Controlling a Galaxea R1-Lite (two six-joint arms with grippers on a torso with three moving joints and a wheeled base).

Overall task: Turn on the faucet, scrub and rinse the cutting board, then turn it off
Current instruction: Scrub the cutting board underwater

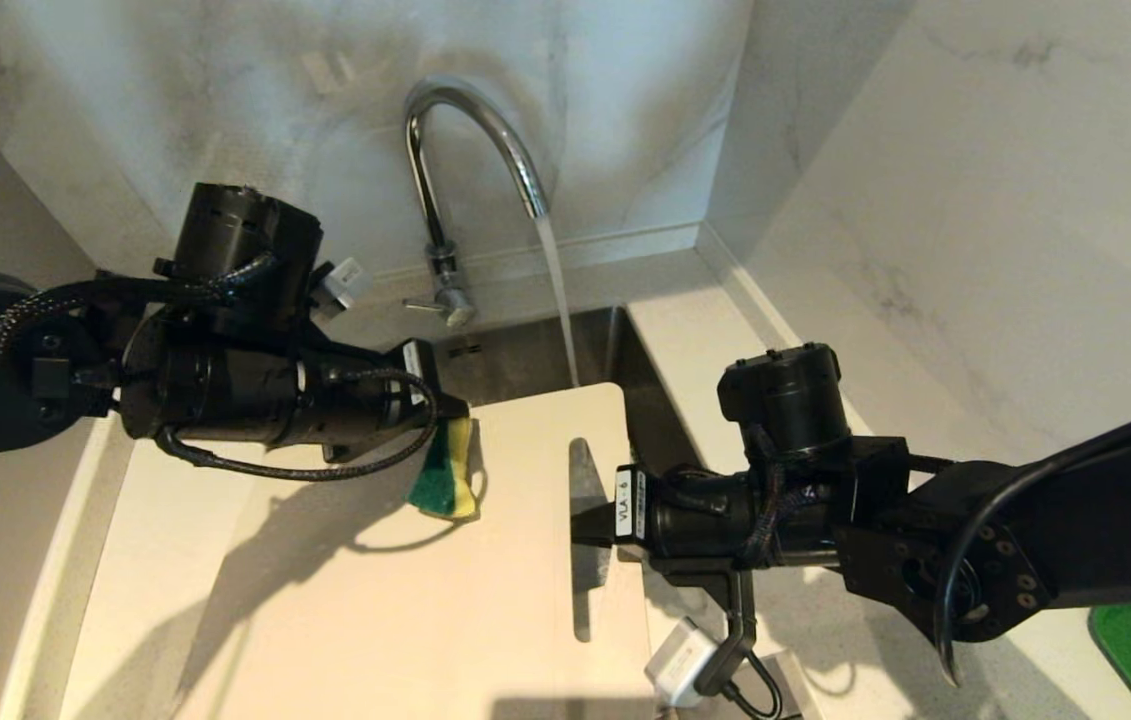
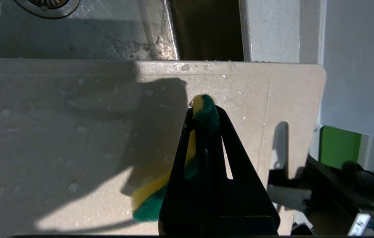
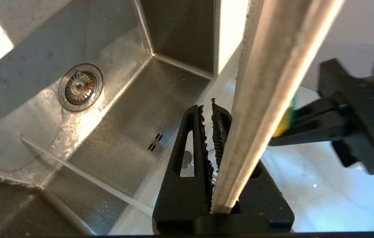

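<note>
At the left of the head view the left gripper (image 1: 445, 415) is clamped on a green-and-yellow sponge (image 1: 445, 470), its fingers (image 2: 203, 138) pinched together around the foam. The sponge hangs against the upper left part of the cutting board (image 1: 405, 580), probably so that its face can be wiped across the surface; water drops already dot the board in the left wrist view.

In the upper middle the faucet (image 1: 485, 150) runs, its stream (image 1: 557, 300) falling just behind the board's far edge into the steel sink (image 3: 117, 138), whose drain (image 3: 80, 86) shows in the right wrist view. The side lever (image 1: 425, 305) sticks out at the tap's base, clear of both arms.

The board fills the lower middle, held over the sink with its handle cut-out (image 1: 583, 530) toward the right. There the right gripper (image 1: 593, 525) is closed on the board's edge at the cut-out, apparently bracing it against the scrubbing.

The board's broad centre and lower left lie open for strokes. The tight places are its far edge beside the stream and the right end, where the two grippers could meet.
</note>
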